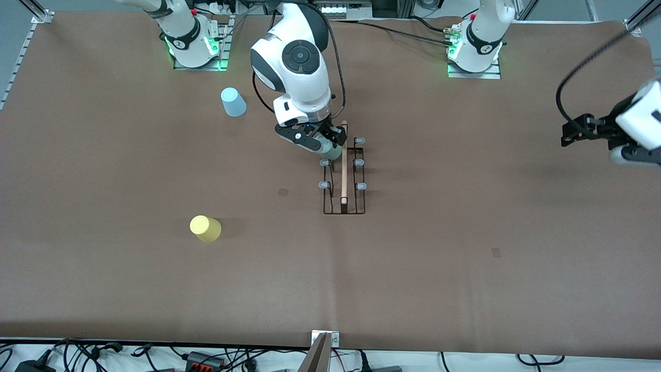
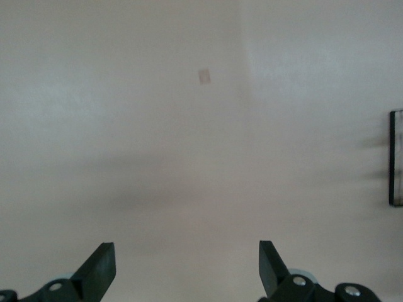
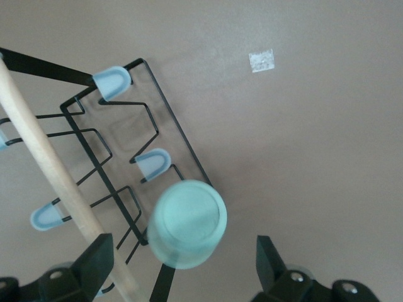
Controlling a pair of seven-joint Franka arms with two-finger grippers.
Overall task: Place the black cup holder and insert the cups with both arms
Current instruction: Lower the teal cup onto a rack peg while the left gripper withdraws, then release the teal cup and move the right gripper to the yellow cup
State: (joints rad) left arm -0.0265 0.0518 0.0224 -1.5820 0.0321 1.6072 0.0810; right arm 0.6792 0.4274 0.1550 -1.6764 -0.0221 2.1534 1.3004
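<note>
Three cups are visible. The mint green cup sits upside down on a peg of the black cup holder, at the row facing the right arm's end; the right gripper is over it, fingers spread wide and gripping nothing. The holder stands mid-table (wooden rod on top). The light blue cup and yellow cup rest on the table. The left gripper hovers over the left arm's end, fingers apart, empty.
</note>
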